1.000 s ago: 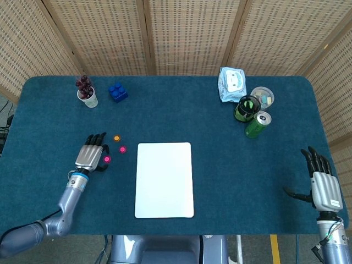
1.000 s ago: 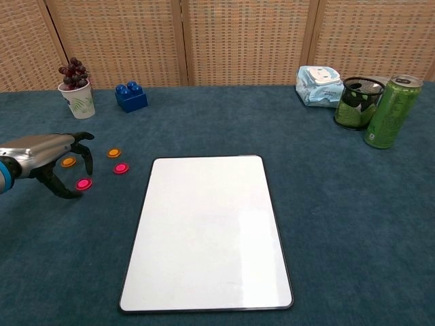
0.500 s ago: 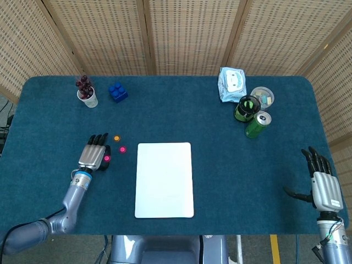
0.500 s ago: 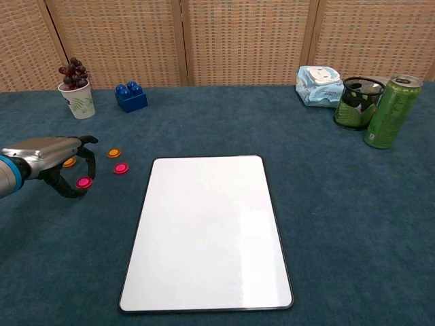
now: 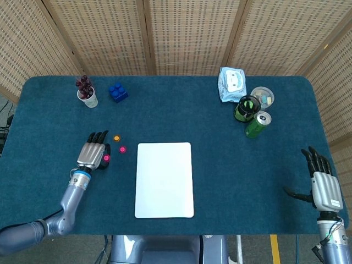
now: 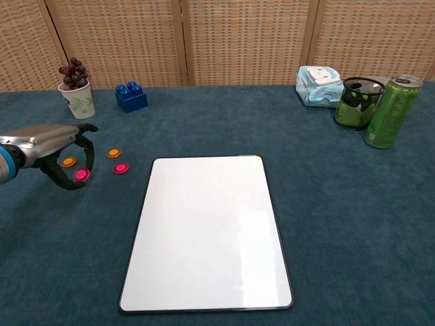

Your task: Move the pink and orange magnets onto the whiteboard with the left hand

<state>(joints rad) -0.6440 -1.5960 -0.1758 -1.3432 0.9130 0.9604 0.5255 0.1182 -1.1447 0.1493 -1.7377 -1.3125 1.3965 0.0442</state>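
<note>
Blue felt table (image 6: pixel 224 115) shows whiteboard (image 6: pixel 207 231) bare, left hand (image 6: pixel 51 146) pinching its first pink magnet (image 6: pixel 81 174), others untouched

Bare cloth lies between the magnets (image 6: pixel 120 168) and the whiteboard (image 6: pixel 207 231).
</note>
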